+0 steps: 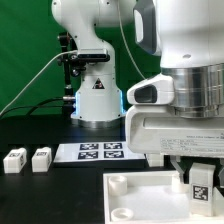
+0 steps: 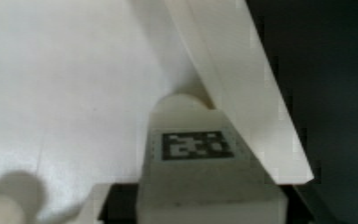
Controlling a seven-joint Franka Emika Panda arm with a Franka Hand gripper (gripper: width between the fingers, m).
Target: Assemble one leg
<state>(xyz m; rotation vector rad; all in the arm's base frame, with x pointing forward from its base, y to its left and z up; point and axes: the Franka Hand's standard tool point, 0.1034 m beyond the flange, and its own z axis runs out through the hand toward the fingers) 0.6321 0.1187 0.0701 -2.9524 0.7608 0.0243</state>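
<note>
A leg (image 2: 197,150), a small white block with a black-and-white tag on its face, sits between the jaws of my gripper (image 2: 197,202). Dark fingers (image 2: 119,205) lie against both of its sides, so the gripper is shut on it. In the exterior view the gripper (image 1: 200,178) holds this leg (image 1: 200,186) upright over the right part of the large white panel (image 1: 128,196). In the wrist view the panel (image 2: 69,100) fills the space under the leg, and its raised edge (image 2: 247,90) runs alongside. Two more legs (image 1: 14,160) (image 1: 41,158) lie on the table at the exterior view's left.
The marker board (image 1: 95,152) lies flat behind the panel, in front of the arm's base (image 1: 97,100). A round corner socket (image 2: 7,195) shows on the panel close to the held leg. The arm's big wrist housing hides the exterior view's right side.
</note>
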